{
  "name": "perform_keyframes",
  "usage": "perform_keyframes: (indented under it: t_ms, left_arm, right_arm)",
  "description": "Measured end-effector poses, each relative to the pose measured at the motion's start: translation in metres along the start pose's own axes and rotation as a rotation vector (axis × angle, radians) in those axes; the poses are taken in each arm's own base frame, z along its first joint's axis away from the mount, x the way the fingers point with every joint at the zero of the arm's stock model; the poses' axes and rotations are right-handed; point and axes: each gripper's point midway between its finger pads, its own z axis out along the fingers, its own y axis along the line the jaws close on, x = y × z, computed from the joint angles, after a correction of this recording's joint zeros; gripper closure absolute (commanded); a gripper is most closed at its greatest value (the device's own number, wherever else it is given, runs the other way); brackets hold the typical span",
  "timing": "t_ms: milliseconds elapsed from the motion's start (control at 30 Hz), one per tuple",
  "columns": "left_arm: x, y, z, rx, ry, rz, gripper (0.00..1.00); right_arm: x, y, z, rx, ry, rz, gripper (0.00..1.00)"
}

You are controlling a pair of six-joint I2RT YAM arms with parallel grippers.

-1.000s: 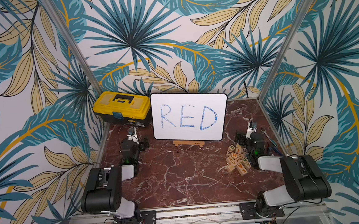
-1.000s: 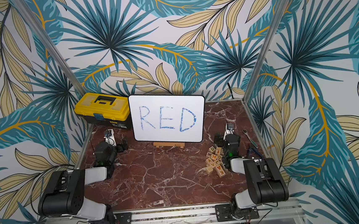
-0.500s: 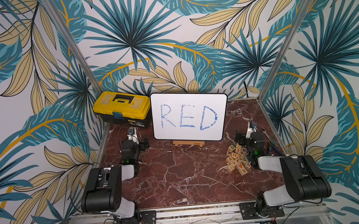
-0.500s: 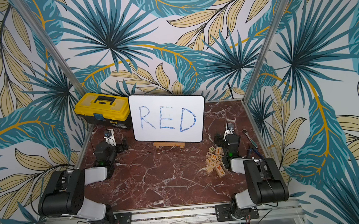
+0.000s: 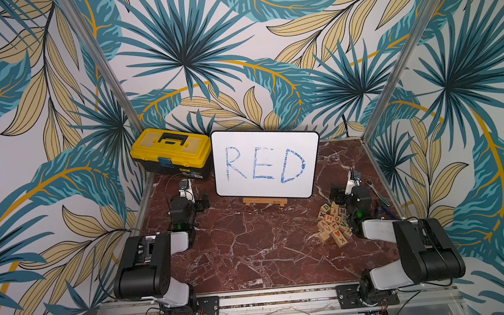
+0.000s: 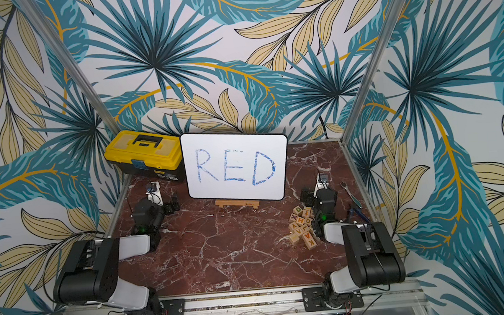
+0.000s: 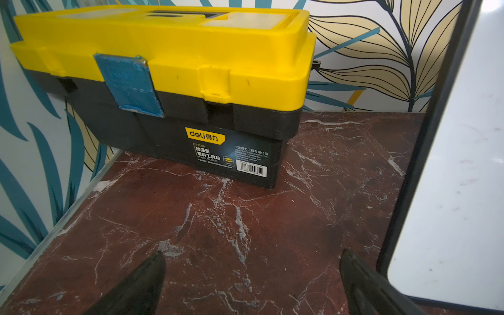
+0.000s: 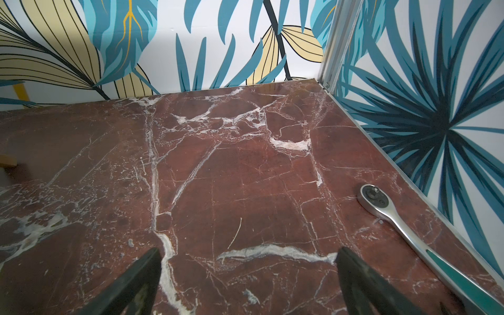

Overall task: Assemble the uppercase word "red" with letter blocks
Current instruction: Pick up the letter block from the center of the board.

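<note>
Yellow-lidded toolbox [image 5: 170,154] sat at the back left corner of the red marble surface [image 5: 252,256], lid shut, blue patch on its front. Left arm was folded low in front of it. The left tool [image 7: 252,256] pointed at the toolbox, its fingers [image 7: 152,272] set wide apart, with only bare surface between them and nothing gripped.

Whiteboard [image 5: 266,163] stood upright at back centre, just beside the toolbox, on a small wooden stand [image 5: 265,201], with RED handwritten on it in blue. In the left wrist view its edge ran close past one finger.

The middle of the surface held nothing but marble veins.

Letter blocks [image 5: 334,224] lay in one loose heap on the right side, close to the whiteboard and just beside the right arm's forearm, all mixed with other letters and not lined up. In both top views a green D [image 5: 327,207] sat at the heap's far left corner. In a top view a dark R [image 5: 342,209] showed near the arm. The E could not be picked out.

Right tool [image 8: 248,251] sat farther back than the heap, its fingers [image 8: 147,267] spread apart and holding nothing. No block showed in the right wrist view.

A ratchet [image 8: 381,207] lay flat along the right wall edge, apart from the tool.
</note>
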Motion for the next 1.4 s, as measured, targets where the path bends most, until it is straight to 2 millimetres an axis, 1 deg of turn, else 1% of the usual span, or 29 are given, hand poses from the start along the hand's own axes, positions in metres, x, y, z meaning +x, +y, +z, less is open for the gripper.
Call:
perform_keyframes:
  t_ms: [33, 100, 333, 467, 533, 600, 633, 700, 767, 833, 867, 900, 967, 1100, 1267, 1333, 1400]
  left_arm:
    - [0.0, 0.0, 0.0, 0.0, 0.0, 0.0, 0.0]
    - [0.0, 0.0, 0.0, 0.0, 0.0, 0.0, 0.0]
    - [0.0, 0.0, 0.0, 0.0, 0.0, 0.0, 0.01]
    - [0.0, 0.0, 0.0, -0.001, -0.001, 0.002, 0.06]
    - [-0.004, 0.001, -0.002, -0.005, -0.007, 0.002, 0.07]
    - [-0.014, 0.001, -0.009, -0.007, -0.023, 0.003, 0.09]
    - [-0.023, -0.002, -0.015, -0.004, -0.037, 0.004, 0.11]
    - [-0.043, -0.006, -0.029, 0.001, -0.078, 0.004, 0.13]
    - [-0.066, -0.015, -0.045, 0.01, -0.13, 0.006, 0.13]
    - [-0.075, -0.025, -0.056, 0.021, -0.146, 0.011, 0.14]
    - [-0.075, -0.029, -0.059, 0.026, -0.138, 0.013, 0.15]
    - [-0.073, -0.034, -0.061, 0.033, -0.125, 0.016, 0.16]
    - [-0.068, -0.043, -0.066, 0.044, -0.09, 0.023, 0.19]
    - [-0.061, -0.061, -0.076, 0.039, -0.039, 0.039, 0.19]
    - [-0.069, -0.083, -0.089, 0.069, -0.023, 0.057, 0.19]
    - [-0.074, -0.085, -0.093, 0.079, -0.025, 0.044, 0.19]
    - [-0.076, -0.086, -0.096, 0.084, -0.027, 0.03, 0.19]
  right_arm:
    - [0.0, 0.0, 0.0, 0.0, 0.0, 0.0, 0.14]
    - [0.0, 0.0, 0.0, -0.001, 0.0, -0.002, 0.16]
    - [0.0, 0.0, 0.0, 0.0, 0.0, -0.002, 0.18]
    - [0.0, 0.0, 0.0, 0.0, 0.0, -0.003, 0.22]
    - [0.0, -0.001, 0.0, 0.008, 0.006, -0.004, 0.22]
    - [-0.003, -0.004, -0.001, 0.025, 0.034, -0.005, 0.23]
    - [-0.012, -0.005, -0.002, 0.036, 0.043, -0.004, 0.24]
    - [-0.039, -0.004, -0.002, 0.042, 0.036, 0.001, 0.27]
    - [-0.073, -0.002, -0.004, 0.045, 0.03, 0.022, 0.31]
    - [-0.098, -0.002, -0.009, 0.054, 0.038, 0.049, 0.34]
    - [-0.107, -0.002, -0.014, 0.061, 0.049, 0.065, 0.35]
    - [-0.11, -0.003, -0.018, 0.069, 0.073, 0.077, 0.36]
    - [-0.107, -0.003, -0.03, 0.089, 0.146, 0.092, 0.38]
    - [-0.084, -0.003, -0.052, 0.115, 0.322, 0.101, 0.41]
    - [-0.046, -0.004, -0.082, 0.113, 0.522, 0.114, 0.43]
    - [-0.034, -0.005, -0.091, 0.113, 0.577, 0.116, 0.44]
    - [-0.024, -0.004, -0.096, 0.107, 0.622, 0.115, 0.48]
